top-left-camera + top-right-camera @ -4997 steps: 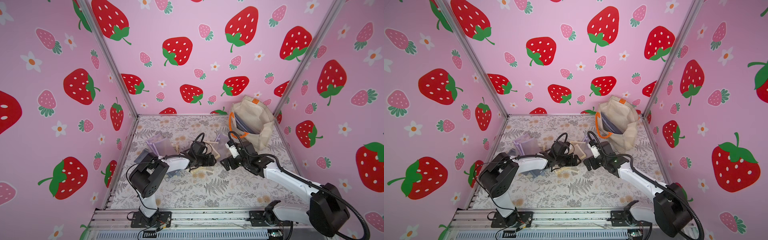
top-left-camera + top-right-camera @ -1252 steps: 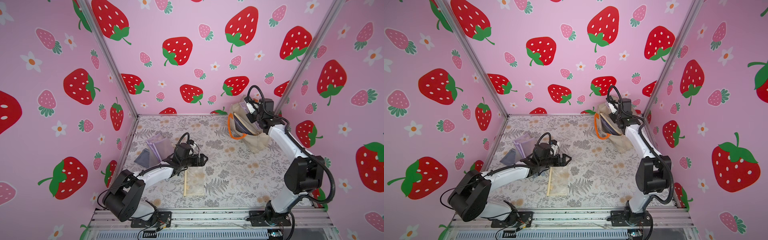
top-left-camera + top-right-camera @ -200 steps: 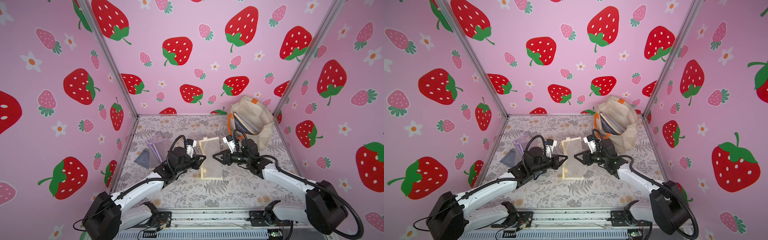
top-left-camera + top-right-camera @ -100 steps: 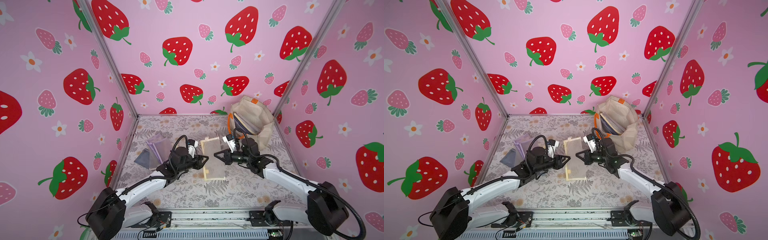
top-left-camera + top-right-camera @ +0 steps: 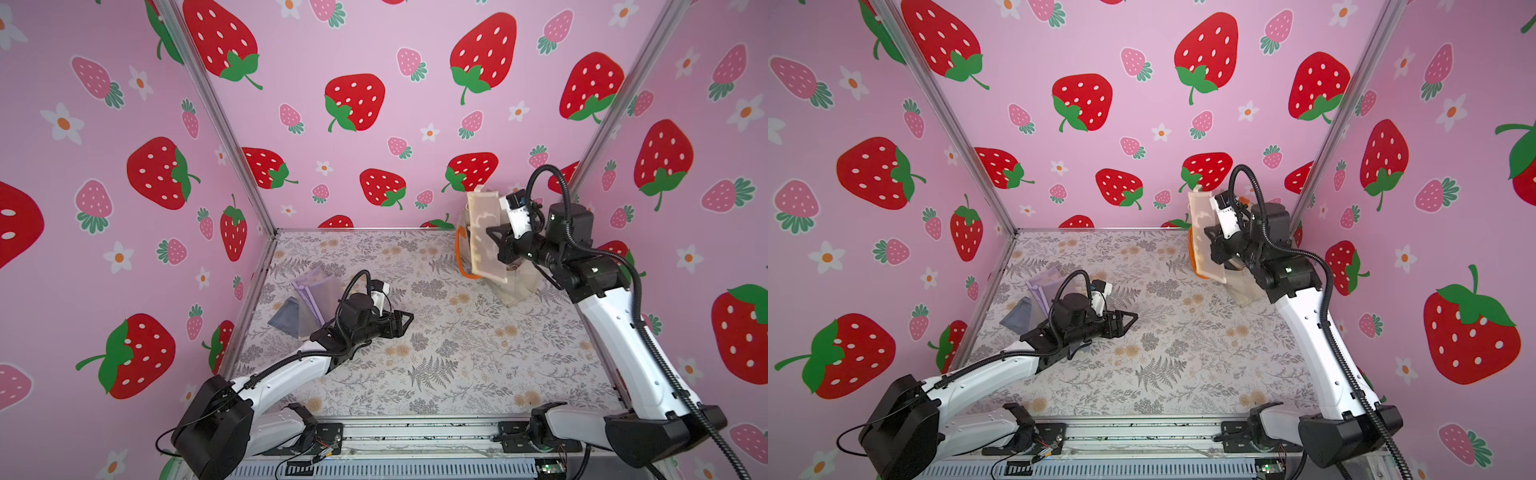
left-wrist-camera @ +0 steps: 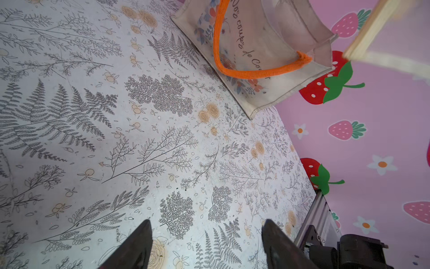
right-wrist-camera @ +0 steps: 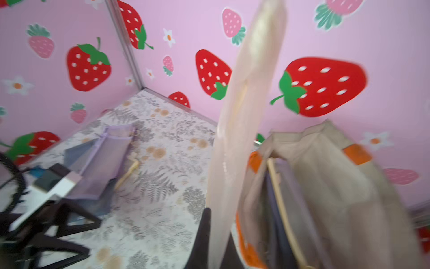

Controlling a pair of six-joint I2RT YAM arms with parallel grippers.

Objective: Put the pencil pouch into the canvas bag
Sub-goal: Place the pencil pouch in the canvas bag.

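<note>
Up in the air, the right gripper [image 5: 496, 245] pinches the flat cream mesh pencil pouch [image 5: 484, 235] upright by the mouth of the cream-beige, orange-handled canvas bag [image 7: 325, 186], seemingly ready to lower and release it, while the left gripper [image 5: 405, 322] hovers spread wide, empty.

Three walls close the space: the back wall [image 5: 395, 50], the left wall [image 5: 62, 270] and the right wall [image 5: 715, 104], all pink and printed with red and pink strawberries and small white flowers. Thin metal posts [image 5: 220, 124] stand in the two back corners. The floor [image 5: 436, 361] is pale, with grey ferns and orange blossoms. A metal rail [image 5: 415, 432] runs along the front edge. The light is soft and seems even.
</note>
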